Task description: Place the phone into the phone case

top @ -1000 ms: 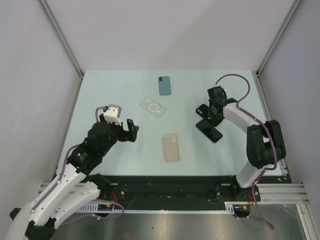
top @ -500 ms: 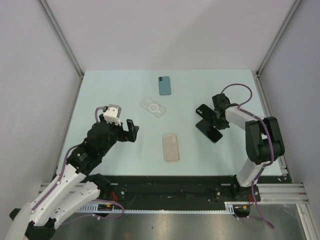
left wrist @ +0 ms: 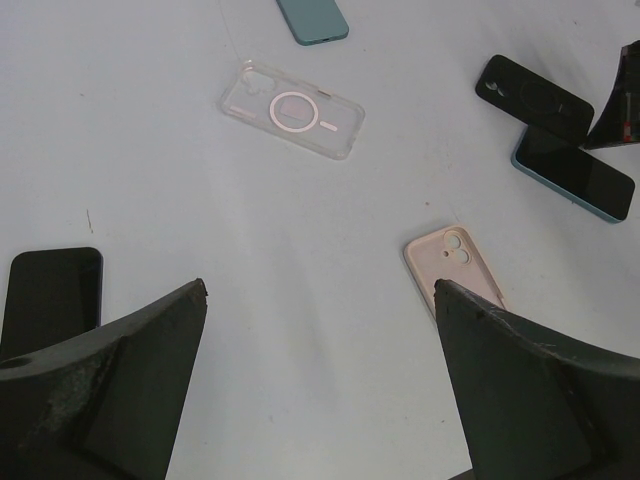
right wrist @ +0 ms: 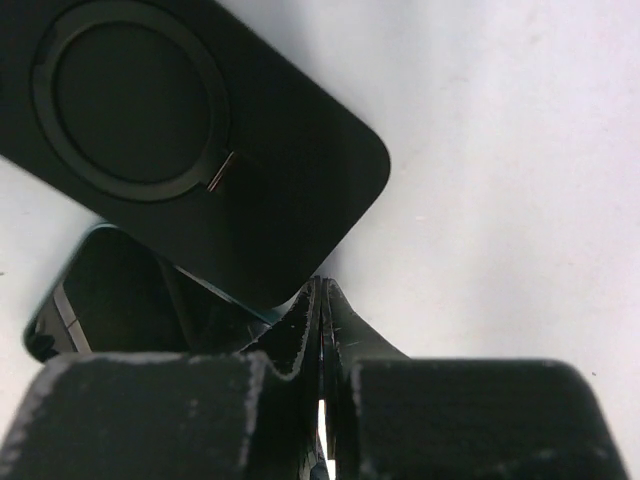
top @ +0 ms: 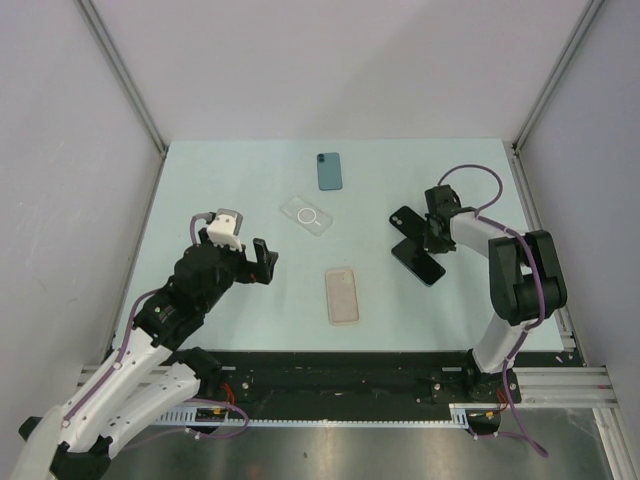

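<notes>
Black on black at the right: the black case (right wrist: 200, 130), ring side up, overlaps the teal-rimmed phone (right wrist: 110, 300). The right gripper (right wrist: 321, 290) is down at that overlap with its fingers pressed together and nothing clamped between them. The step looks like nudging the 2 apart, with insertion not yet begun. The next move likely needs the jaws to part, take the phone by its long edges, then line up its corners with a case. The left gripper (left wrist: 320, 290) hangs spread wide and empty above the table (top: 200, 180).

Containers:
- clear case (top: 306, 215): empty
- pink case (top: 341, 296): seems open side up, empty
- black case: nothing seen in it

The teal item (top: 329, 171) on the far side could be a phone or a case, cannot tell. The 2nd dark phone (left wrist: 50, 290) lies flat near the left finger.
</notes>
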Robot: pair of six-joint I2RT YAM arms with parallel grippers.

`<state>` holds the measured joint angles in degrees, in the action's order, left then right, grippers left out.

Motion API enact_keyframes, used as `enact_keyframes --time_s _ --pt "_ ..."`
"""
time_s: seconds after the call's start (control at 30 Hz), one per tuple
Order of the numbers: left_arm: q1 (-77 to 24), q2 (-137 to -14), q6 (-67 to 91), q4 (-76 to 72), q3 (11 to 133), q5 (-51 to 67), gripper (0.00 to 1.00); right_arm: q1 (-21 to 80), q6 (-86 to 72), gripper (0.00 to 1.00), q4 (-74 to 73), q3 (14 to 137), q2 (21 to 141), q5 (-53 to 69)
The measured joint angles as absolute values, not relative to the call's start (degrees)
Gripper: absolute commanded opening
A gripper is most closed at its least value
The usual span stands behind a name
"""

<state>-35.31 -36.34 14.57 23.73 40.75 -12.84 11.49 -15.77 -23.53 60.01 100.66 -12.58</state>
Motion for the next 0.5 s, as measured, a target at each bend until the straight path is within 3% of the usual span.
enact_keyframes --time_s 0.5 --pt "-35.31 -36.34 14.57 23.73 40.75 -12.84 1.00 14.52 -14.57 0.04 -16.01 60.03 102.10 -6.28"
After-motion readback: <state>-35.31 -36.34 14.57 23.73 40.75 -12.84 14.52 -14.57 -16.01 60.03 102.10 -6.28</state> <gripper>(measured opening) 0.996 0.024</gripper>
